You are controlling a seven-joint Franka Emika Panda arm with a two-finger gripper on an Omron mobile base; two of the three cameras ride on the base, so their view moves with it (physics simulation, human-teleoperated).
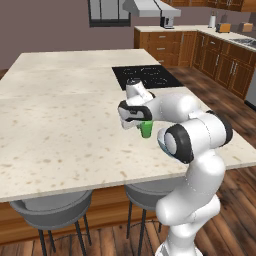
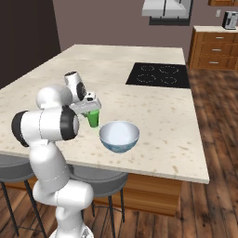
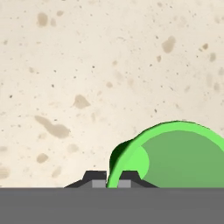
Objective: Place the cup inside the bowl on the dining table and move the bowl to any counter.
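Note:
The green cup (image 2: 94,119) hangs from my gripper (image 2: 92,110), just left of the white and pale blue bowl (image 2: 119,136) on the dining table (image 2: 153,116). In the hand view my gripper (image 3: 111,180) is shut on the cup (image 3: 179,157), one finger on each side of its wall at the rim. The cup's base is clear of the stone. From the left base, the cup (image 1: 146,129) shows under the gripper (image 1: 140,122), and my arm hides all of the bowl (image 1: 160,143) but a thin edge.
The black cooktop (image 2: 160,74) is set into the dining table beyond the bowl. Two grey stools (image 1: 50,207) stand under the near table edge (image 1: 75,187). Wooden cabinets with a stone worktop (image 1: 220,32) and small appliances line the far right wall.

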